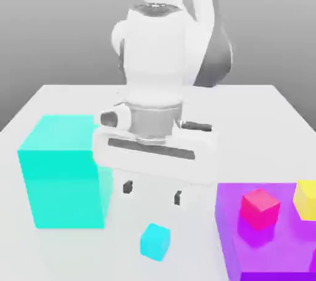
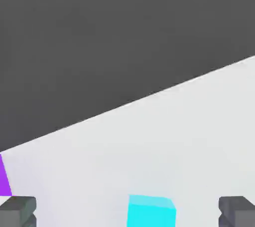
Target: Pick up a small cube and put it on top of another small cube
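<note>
- The small cyan cube (image 1: 154, 241) sits alone on the white desk (image 1: 247, 113), near the front edge in the exterior view, touching nothing else.
- In the hand view the same cube (image 2: 151, 212) lies between the two dark fingertips (image 2: 18, 212), well clear of both.
- The gripper (image 1: 152, 192) hangs above and slightly behind the cube, pointing down, its jaws spread wide and holding nothing.
- Toward the exterior view's right, a purple block (image 1: 271, 255) carries the small yellow cube (image 1: 305, 199) on its top, close to the picture's edge.
- A small pink cube (image 1: 260, 208) stands on the same purple top, just beside the yellow one and apart from it.
- Toward the exterior view's left, a far larger cyan block (image 1: 62, 181) rests on the desk, well apart from the small cyan cube.
- The white arm (image 1: 157, 57) rises behind the gripper at the desk's middle.
</note>
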{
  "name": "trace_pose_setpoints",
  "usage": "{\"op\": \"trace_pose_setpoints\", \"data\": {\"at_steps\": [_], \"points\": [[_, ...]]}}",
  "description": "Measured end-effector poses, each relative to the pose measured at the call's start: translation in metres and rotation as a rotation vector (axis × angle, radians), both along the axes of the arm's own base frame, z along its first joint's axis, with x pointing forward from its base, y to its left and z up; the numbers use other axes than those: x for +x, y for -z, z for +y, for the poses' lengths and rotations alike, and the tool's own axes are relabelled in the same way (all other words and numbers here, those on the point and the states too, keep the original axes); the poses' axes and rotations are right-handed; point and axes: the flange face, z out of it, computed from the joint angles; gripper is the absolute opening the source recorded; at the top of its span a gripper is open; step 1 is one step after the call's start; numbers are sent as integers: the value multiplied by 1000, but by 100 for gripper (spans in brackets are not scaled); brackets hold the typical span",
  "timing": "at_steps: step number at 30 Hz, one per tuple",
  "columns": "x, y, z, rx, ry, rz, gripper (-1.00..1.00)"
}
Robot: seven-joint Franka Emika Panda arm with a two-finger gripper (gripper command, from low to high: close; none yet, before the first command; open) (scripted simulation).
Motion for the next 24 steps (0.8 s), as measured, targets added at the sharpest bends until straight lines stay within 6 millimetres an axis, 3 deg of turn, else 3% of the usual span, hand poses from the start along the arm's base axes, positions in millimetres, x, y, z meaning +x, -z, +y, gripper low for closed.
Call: {"op": "trace_pose_setpoints", "data": {"at_steps": [2,7,8,15,21,24], "points": [[-13,34,1,8,28,52,0],[-18,93,1,13,39,73,0],[-19,104,1,12,39,74,-100],[-19,106,2,11,40,73,-100],[-16,52,1,13,50,73,-100],[10,30,37,19,-47,75,-100]]}}
